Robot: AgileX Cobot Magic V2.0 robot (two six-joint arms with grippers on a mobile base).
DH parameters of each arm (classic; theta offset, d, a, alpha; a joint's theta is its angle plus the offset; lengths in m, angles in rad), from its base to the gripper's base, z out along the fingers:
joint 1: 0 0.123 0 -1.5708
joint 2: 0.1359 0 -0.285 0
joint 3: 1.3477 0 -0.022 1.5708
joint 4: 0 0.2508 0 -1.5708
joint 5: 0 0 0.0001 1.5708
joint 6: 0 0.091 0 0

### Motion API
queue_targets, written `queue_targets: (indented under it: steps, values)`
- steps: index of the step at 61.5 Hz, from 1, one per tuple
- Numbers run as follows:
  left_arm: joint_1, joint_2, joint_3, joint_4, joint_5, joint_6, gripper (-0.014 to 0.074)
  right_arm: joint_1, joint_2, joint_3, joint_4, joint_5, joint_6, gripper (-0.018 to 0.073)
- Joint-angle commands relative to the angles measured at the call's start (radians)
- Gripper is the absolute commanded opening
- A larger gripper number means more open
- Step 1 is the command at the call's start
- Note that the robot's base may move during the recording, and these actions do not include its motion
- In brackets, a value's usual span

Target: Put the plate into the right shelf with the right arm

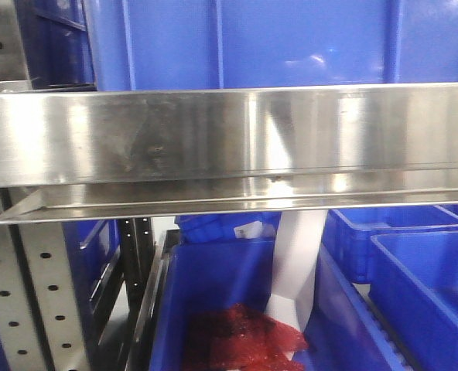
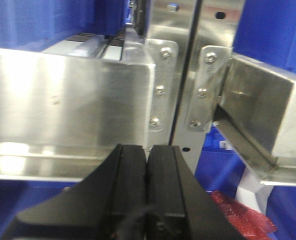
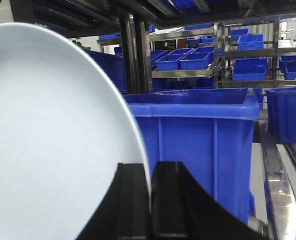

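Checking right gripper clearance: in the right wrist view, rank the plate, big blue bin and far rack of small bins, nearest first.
1. The plate, held in the right gripper, left side.
2. The big blue bin, ahead, centre.
3. The far rack of small bins, background, top.

Front, left-wrist views near right shelf (image 1: 213,147)
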Motion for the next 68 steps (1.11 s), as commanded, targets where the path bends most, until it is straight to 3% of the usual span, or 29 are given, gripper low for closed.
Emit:
queue_targets:
  steps: [1, 15, 43, 63, 68]
  values:
    - [-0.007, -0.004, 0.01, -0.002, -0.084, -0.006, -0.0047, -0.002, 0.018, -0.031, 0.005, -0.1, -0.005, 0.0071]
    - [-0.007, -0.004, 0.01, -0.002, -0.084, -0.006, -0.0047, -0.002, 0.081, -0.129, 0.073, -0.318, 0.025, 0.0072]
    - [-0.007, -0.004, 0.01, -0.002, -0.084, -0.006, -0.0047, -0.002, 0.802, -0.7, 0.071, -0.289, -0.033, 0.0073]
    - [-0.007, -0.004, 0.01, -0.002, -0.084, -0.006, -0.0047, -0.002, 1.254, -1.0, 0.071, -0.282, -0.033, 0.0075]
    - [-0.007, -0.004, 0.01, -0.002, -0.084, -0.006, -0.0047, -0.002, 1.338, -1.062, 0.071, -0.251, -0.033, 0.0114]
